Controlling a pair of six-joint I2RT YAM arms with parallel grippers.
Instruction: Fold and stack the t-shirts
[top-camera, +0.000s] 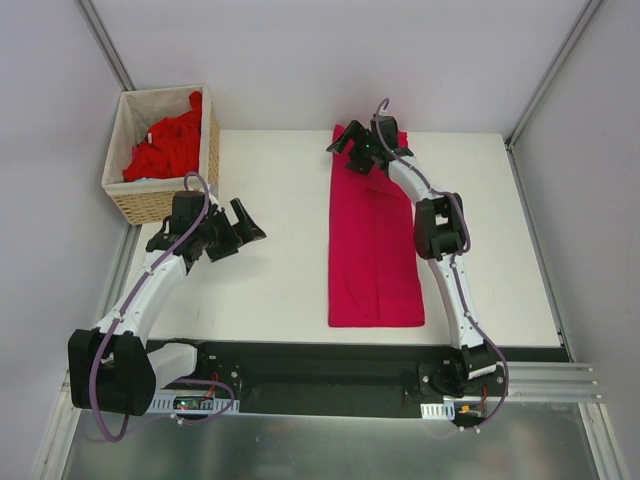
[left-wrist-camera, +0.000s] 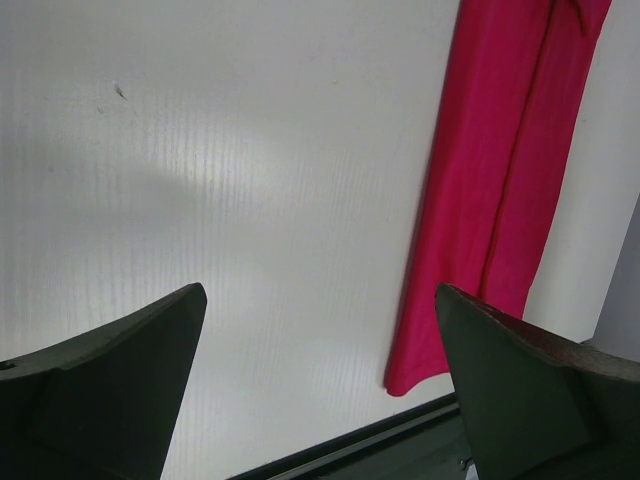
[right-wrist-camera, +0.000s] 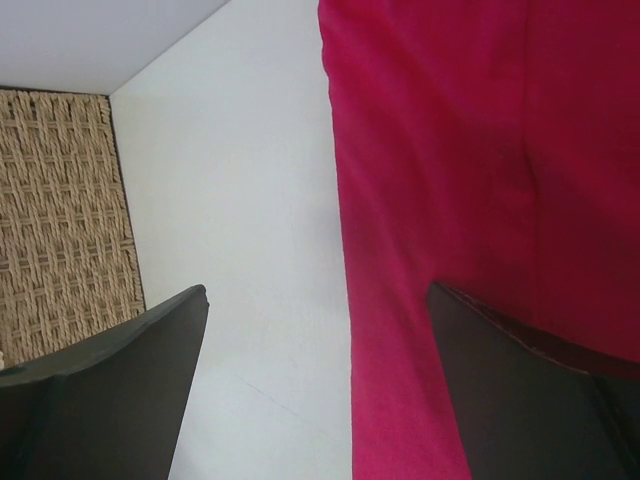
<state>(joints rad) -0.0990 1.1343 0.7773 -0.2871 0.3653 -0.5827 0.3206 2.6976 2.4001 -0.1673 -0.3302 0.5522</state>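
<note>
A magenta-crimson t-shirt (top-camera: 372, 240) lies flat right of the table's middle, folded lengthwise into a long narrow strip with a seam down its centre. It also shows in the left wrist view (left-wrist-camera: 510, 170) and the right wrist view (right-wrist-camera: 480, 150). My right gripper (top-camera: 355, 152) is open and empty at the strip's far end, straddling its left edge (right-wrist-camera: 318, 295). My left gripper (top-camera: 240, 232) is open and empty over bare table, well left of the shirt (left-wrist-camera: 320, 295). Brighter red t-shirts (top-camera: 170, 145) lie crumpled in the basket.
A woven wicker basket (top-camera: 160, 205) with a white liner stands at the table's far left corner; its wall shows in the right wrist view (right-wrist-camera: 60, 220). A black rail (left-wrist-camera: 400, 435) runs along the near edge. Grey walls enclose the table.
</note>
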